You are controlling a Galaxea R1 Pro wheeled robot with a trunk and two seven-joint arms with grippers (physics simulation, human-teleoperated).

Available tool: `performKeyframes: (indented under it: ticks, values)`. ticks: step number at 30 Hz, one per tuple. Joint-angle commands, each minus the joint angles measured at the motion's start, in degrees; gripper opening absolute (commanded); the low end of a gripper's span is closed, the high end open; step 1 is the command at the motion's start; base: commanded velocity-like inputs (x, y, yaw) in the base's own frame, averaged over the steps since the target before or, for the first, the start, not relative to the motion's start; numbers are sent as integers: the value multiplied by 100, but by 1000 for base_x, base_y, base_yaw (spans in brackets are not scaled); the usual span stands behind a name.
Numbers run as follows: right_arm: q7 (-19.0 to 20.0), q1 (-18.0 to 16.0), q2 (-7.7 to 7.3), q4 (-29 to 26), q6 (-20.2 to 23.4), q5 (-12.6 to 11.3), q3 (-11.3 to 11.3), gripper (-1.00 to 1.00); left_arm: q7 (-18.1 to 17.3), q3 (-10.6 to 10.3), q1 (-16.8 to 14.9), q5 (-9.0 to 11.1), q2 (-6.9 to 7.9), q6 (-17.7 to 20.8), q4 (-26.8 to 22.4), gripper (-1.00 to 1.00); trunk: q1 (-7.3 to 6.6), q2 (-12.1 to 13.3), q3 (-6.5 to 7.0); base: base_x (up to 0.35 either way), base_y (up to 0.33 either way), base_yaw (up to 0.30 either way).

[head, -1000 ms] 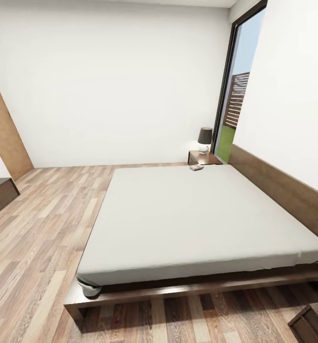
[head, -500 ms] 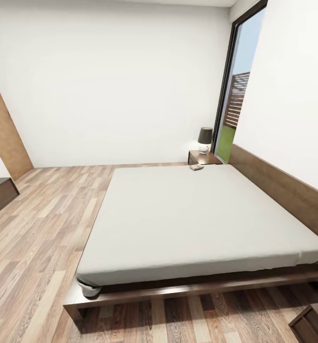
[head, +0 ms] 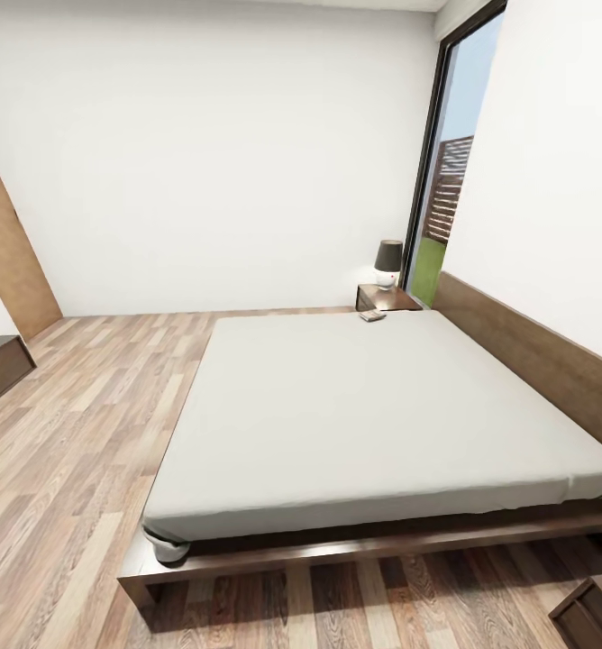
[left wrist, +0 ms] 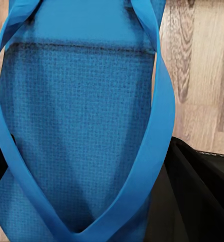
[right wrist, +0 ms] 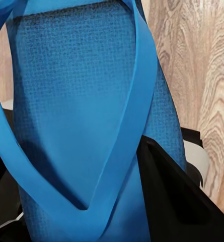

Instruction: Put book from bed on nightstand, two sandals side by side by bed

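Facing the bed (head: pixel 373 415) from its side, the head view takes in the whole off-white mattress, with the book (head: pixel 371 315) lying at the far corner by the headboard (head: pixel 535 361), just beside the far nightstand (head: pixel 384 298) on which a dark-shaded lamp (head: pixel 388 262) stands. A corner of a second dark cabinet (head: pixel 594 613), probably the other nightstand, is seen at the near right. In the left wrist view a blue sandal (left wrist: pixel 76 126) with its straps is seen close up, over the wooden floor (left wrist: pixel 202 75), and dark gripper parts sit against its edge; the left gripper appears to be clamped on this sandal, though the fingertips themselves are hidden. In the right wrist view a second blue sandal (right wrist: pixel 76 116) is likewise seen against a black gripper finger (right wrist: pixel 167 191), so the right gripper is judged to be holding that one. The step in hand is judged to be the carrying of both sandals towards the bed, with the book not yet moved. The next move calls for a spot on the floor (head: pixel 85 433) next to the bed to be reached, and for the two sandals to be lowered there side by side, aligned and close together, before either is let go.
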Motion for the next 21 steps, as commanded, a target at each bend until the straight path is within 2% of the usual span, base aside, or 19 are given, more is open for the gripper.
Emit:
performKeyframes:
  ticks: [1,21]
  values:
    - [29,-3,0,-5,22,34,-47,-100,27,-50,-4,43,0,-19,4,-100,24,-50,-28,0,0,0]
    - [29,-3,0,-5,16,39,-46,-100,23,-44,-12,45,0,-37,-5,-100,464,-852,-387,0,0,0]
